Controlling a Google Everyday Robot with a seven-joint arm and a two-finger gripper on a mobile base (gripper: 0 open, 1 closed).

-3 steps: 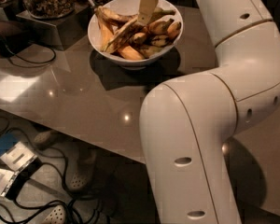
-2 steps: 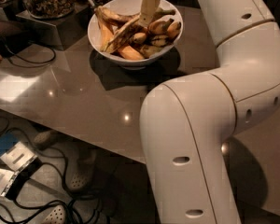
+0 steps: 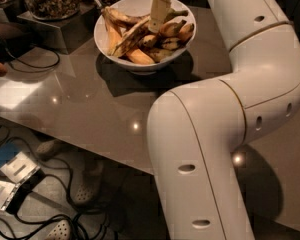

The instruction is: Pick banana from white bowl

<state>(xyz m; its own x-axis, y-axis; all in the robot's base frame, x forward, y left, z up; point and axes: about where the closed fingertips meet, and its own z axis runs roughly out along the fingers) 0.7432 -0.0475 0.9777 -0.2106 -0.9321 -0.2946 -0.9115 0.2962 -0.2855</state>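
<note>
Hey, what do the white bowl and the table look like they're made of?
The white bowl is probably glazed ceramic, possibly hard plastic: its wall is smooth, plain white. The table looks like polished stone or laminate, grey-brown, and it mirrors small lamp spots. The gripper hangs over the bowl, reaching down among the bananas.

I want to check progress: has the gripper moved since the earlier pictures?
Yes. The gripper has sunk slightly lower into the white bowl, whose rim stayed put.
</note>
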